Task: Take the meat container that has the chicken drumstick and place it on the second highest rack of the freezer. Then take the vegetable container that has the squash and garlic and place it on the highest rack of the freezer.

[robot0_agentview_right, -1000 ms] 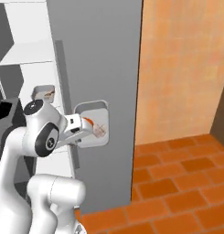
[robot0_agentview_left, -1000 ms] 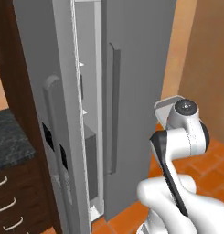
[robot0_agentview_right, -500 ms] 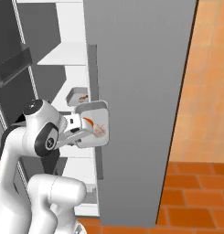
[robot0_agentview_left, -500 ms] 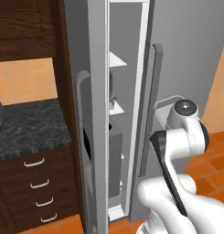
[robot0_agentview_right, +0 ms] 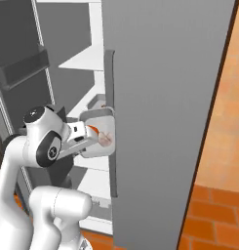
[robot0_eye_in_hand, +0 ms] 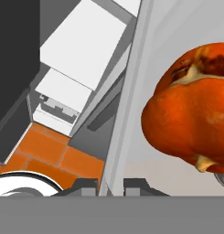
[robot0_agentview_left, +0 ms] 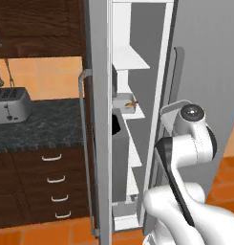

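My gripper (robot0_agentview_right: 86,139) is shut on the rim of the vegetable container (robot0_agentview_right: 97,146), a shallow grey tray held level in front of the open freezer (robot0_agentview_right: 165,122). In it lie the orange-red squash (robot0_agentview_right: 93,130) and the pale garlic (robot0_agentview_right: 107,140). The tray's far side sits close to the edge of the right door. Close up, the squash (robot0_eye_in_hand: 191,114) looms at the right behind the tray's rim (robot0_eye_in_hand: 131,91), with my gripper (robot0_eye_in_hand: 111,185) at the bottom. The meat container (robot0_agentview_left: 127,105) with the chicken drumstick (robot0_agentview_left: 132,102) rests on a white shelf inside the freezer. The held tray's rim (robot0_agentview_left: 172,109) peeks over my wrist.
Only the left freezer door (robot0_agentview_left: 97,119), with its bar handle, stands open; the right door (robot0_agentview_left: 204,62) beside my arm is shut. A grey bin (robot0_agentview_left: 119,158) is mounted on the inside of the left door. A toaster (robot0_agentview_left: 11,105) stands on the dark counter (robot0_agentview_left: 42,127) above wooden drawers (robot0_agentview_left: 51,177).
The whole picture has shifted as the base moved, and the freezer's opening and shelves now face the cameras more squarely. The gripper stays shut on the tray, in the same pose.
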You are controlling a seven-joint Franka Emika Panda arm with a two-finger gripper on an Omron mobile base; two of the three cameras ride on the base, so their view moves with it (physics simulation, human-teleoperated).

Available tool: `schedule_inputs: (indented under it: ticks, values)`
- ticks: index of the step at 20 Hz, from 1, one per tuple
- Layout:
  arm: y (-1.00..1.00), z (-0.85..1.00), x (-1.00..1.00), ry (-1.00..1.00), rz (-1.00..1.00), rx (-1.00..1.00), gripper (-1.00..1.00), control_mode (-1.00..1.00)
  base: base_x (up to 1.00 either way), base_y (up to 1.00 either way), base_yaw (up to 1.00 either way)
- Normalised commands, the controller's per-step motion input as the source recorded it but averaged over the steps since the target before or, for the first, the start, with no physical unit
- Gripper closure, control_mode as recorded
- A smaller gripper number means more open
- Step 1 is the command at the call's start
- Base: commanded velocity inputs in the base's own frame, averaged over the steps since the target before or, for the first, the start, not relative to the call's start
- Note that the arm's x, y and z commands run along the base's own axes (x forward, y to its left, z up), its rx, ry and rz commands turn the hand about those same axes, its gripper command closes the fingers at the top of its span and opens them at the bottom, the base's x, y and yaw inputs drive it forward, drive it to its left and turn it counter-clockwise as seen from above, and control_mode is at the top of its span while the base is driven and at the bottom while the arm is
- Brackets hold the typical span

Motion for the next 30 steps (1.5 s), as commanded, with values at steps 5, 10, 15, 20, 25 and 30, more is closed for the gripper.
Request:
schedule_inputs:
  ticks: [5,10,15,20,25,30]
  values:
    - [0.0,0.0,0.0,0.0,0.0,0.0,1.0,1.0,0.0,-0.55,0.52]
    - [0.0,0.0,0.0,0.0,0.0,0.0,1.0,1.0,0.06,-0.13,0.35]
    - [0.0,0.0,0.0,0.0,0.0,0.0,1.0,1.0,0.07,-0.1,0.11]
    - [0.0,0.0,0.0,0.0,0.0,0.0,1.0,1.0,0.2,-0.01,0.36]
    - [0.0,0.0,0.0,0.0,0.0,0.0,1.0,1.0,0.77,-0.01,0.16]
    - [0.0,0.0,0.0,0.0,0.0,0.0,1.0,1.0,0.81,0.0,0.03]
